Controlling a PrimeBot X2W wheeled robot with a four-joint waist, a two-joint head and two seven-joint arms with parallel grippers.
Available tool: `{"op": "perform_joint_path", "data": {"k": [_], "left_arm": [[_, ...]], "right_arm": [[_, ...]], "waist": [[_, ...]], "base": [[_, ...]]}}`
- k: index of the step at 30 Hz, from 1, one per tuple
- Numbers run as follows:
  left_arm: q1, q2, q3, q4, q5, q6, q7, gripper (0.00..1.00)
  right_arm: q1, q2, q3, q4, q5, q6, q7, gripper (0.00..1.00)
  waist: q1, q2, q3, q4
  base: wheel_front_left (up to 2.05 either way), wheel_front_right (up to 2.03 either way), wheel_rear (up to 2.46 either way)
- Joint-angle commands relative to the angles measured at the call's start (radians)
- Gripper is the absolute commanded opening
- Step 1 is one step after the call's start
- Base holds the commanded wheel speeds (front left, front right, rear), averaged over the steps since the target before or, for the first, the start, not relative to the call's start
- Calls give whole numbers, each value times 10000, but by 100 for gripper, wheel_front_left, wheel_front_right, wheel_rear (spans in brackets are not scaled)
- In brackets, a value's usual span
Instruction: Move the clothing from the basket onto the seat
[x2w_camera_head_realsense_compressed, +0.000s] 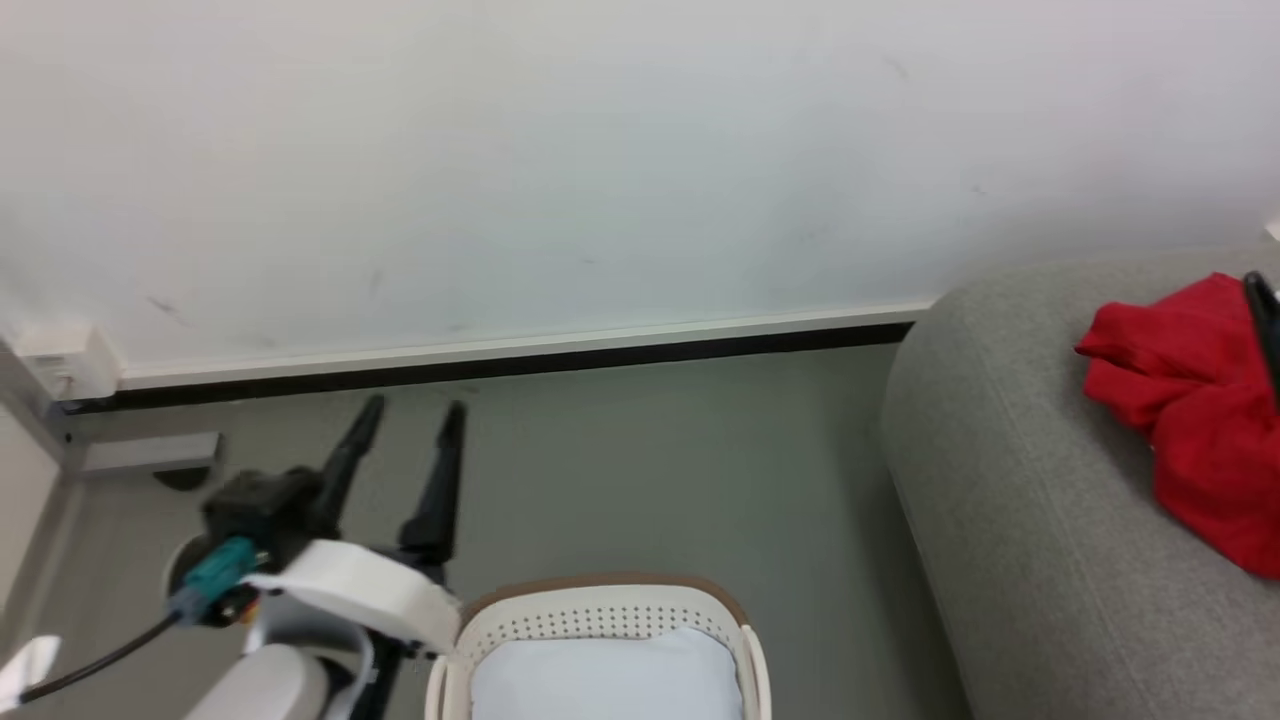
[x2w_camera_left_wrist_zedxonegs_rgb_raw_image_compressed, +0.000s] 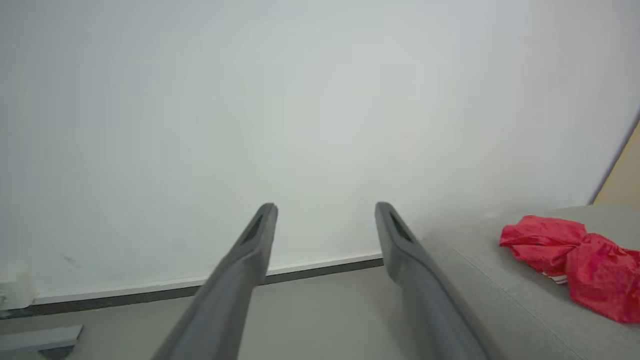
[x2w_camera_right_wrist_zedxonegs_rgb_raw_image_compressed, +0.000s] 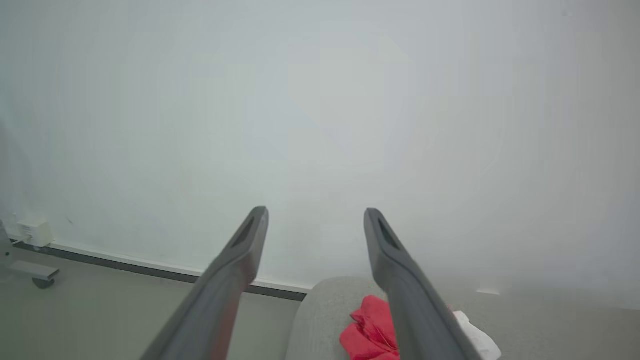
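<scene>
The red clothing (x2w_camera_head_realsense_compressed: 1190, 410) lies crumpled on the grey seat (x2w_camera_head_realsense_compressed: 1010, 500) at the right. The left wrist view shows the clothing (x2w_camera_left_wrist_zedxonegs_rgb_raw_image_compressed: 575, 260) with white striped trim on the seat (x2w_camera_left_wrist_zedxonegs_rgb_raw_image_compressed: 500, 305). One dark finger (x2w_camera_head_realsense_compressed: 1265, 320) of my right gripper pokes in over the clothing at the right edge. My right gripper (x2w_camera_right_wrist_zedxonegs_rgb_raw_image_compressed: 316, 212) is open with nothing between its tips; the clothing (x2w_camera_right_wrist_zedxonegs_rgb_raw_image_compressed: 370, 332) lies below it on the seat (x2w_camera_right_wrist_zedxonegs_rgb_raw_image_compressed: 320, 320), partly behind one finger. My left gripper (x2w_camera_head_realsense_compressed: 413, 408) hangs open over the floor, left of the basket (x2w_camera_head_realsense_compressed: 600, 592); the left gripper (x2w_camera_left_wrist_zedxonegs_rgb_raw_image_compressed: 326, 207) holds nothing.
A pale bluish-white pad (x2w_camera_head_realsense_compressed: 610, 680) lies inside the basket. A white wall with a dark skirting strip (x2w_camera_head_realsense_compressed: 500, 365) runs behind. A white box (x2w_camera_head_realsense_compressed: 65, 360) sits low on the wall at the left, and a castor foot (x2w_camera_right_wrist_zedxonegs_rgb_raw_image_compressed: 35, 275) stands nearby. Something white (x2w_camera_right_wrist_zedxonegs_rgb_raw_image_compressed: 475, 337) lies beside the clothing.
</scene>
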Motion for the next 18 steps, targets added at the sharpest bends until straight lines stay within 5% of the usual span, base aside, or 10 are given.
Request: {"op": "perform_joint_path", "data": {"k": [1, 7, 18], "left_arm": [[401, 235, 312, -86, -190, 262, -174, 100], [1273, 366, 1015, -139, -569, 725, -478, 100], [2788, -383, 1527, 638, 147, 350, -1066, 100]], "right_arm": [[680, 731, -345, -430, -526, -22, -253, 100], [2247, 2584, -918, -1167, -1907, -22, -1034, 100], [4637, 5143, -1235, -641, -3743, -22, -3203, 100]], "waist": [[4, 0, -90, 273], [4, 0, -103, 649], [4, 0, -171, 1171]], "base": [[0, 0, 0], [0, 0, 0], [0, 0, 0]]}}
